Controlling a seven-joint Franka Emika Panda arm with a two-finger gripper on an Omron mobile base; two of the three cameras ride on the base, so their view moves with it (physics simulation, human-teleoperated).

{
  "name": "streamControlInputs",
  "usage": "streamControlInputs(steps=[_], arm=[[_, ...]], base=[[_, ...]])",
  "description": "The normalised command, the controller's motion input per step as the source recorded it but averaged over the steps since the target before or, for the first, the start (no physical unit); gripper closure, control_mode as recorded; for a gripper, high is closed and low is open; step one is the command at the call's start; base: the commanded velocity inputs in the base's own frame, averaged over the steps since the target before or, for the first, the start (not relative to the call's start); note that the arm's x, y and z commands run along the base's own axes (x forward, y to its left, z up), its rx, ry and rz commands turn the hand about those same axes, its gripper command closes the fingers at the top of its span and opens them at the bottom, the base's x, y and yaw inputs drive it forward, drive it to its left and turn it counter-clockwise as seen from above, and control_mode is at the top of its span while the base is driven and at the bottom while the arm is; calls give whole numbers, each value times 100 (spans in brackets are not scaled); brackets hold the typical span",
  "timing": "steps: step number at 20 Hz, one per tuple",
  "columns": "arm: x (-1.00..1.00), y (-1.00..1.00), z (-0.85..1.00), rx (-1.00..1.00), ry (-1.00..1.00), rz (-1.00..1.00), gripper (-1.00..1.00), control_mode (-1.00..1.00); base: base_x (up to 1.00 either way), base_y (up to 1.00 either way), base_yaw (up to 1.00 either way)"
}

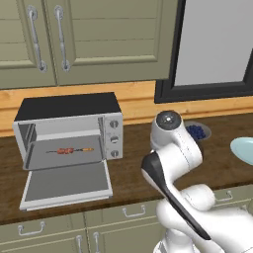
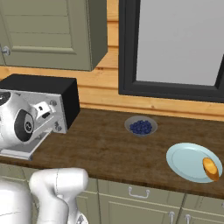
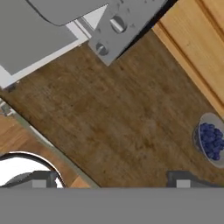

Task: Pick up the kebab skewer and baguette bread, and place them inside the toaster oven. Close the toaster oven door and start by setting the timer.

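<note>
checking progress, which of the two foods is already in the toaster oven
The kebab skewer, lying on the rack inside the open toaster oven. The baguette bread is still on the pale blue plate at the counter's right end.

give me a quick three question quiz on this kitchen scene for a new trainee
1. True or false: the kebab skewer already lies inside the toaster oven.
2. Multiple choice: where is the baguette bread? A) inside the oven B) on the pale blue plate C) in the bowl of blueberries
3. Fill in: the toaster oven door is ____.

Key
1. True. It rests on the oven's rack, behind the folded-down door.
2. B. The bread sits at the plate's right edge, on the counter.
3. Open. It hangs forward and flat, and the fingers hold nothing.
</note>
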Motion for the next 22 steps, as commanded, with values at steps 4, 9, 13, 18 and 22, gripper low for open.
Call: streamControlInputs(steps=[4, 9, 13, 18, 22], arm=[[-2, -100, 15, 4, 20, -31, -100, -100], [0, -100, 10, 3, 20, -34, -100, -100], [0, -100, 12, 3, 19, -34, -100, -100], [-4, -100, 4, 1, 13, -40, -100, -100], [-11, -100, 0, 0, 7, -34, -100, -100]], base=[[0, 0, 0], [0, 0, 0], [0, 0, 0], [0, 0, 0], [0, 0, 0]])
